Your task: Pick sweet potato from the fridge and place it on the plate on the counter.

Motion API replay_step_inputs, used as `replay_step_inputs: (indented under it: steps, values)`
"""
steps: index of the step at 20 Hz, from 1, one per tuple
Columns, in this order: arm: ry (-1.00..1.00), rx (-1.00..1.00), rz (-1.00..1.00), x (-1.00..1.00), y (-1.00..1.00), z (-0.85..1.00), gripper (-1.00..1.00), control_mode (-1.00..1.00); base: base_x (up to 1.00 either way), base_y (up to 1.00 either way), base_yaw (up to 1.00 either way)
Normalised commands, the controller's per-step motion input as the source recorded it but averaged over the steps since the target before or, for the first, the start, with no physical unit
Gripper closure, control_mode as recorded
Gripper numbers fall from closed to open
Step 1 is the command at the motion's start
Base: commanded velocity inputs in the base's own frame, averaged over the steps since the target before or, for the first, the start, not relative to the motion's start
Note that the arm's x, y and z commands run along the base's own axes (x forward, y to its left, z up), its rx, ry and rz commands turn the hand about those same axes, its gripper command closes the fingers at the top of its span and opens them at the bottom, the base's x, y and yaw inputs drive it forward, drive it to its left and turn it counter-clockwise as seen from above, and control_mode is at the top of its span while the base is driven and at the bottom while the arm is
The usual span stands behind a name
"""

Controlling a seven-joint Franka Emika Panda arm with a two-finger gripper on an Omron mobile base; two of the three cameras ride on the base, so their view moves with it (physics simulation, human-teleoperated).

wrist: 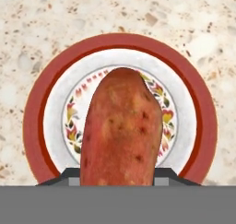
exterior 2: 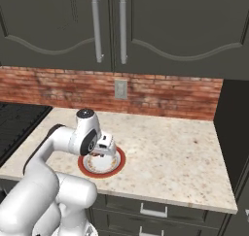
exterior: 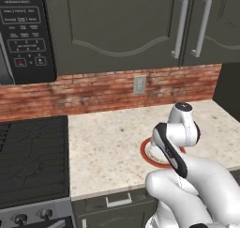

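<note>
Here, in the hand view, the gripper is clamped on the sweet potato, whose long axis runs from 6 to 12 o'clock, its rounded free end toward 12. It hangs over the middle of the plate on the counter.

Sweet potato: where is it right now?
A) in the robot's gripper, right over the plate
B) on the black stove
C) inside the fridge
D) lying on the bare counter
A: in the hand view the sweet potato sticks out from the gripper, with the red-rimmed plate behind it.
</note>
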Motion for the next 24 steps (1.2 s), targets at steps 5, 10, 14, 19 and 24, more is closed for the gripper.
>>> replay_step_inputs:
  steps: [5,10,14,19,24]
  values:
    - [0.00,0.00,0.00,0.15,0.00,-0.30,1.00,-1.00,0.00,0.00,0.00]
    - [0.00,0.00,0.00,0.13,0.00,-0.35,1.00,-1.00,0.00,0.00,0.00]
    - [0.00,0.00,0.00,0.11,0.00,-0.34,1.00,-1.00,0.00,0.00,0.00]
    - [0.00,0.00,0.00,0.04,0.00,-0.33,1.00,-1.00,0.00,0.00,0.00]
    - [0.00,0.00,0.00,0.00,0.00,-0.27,1.00,-1.00,0.00,0.00,0.00]
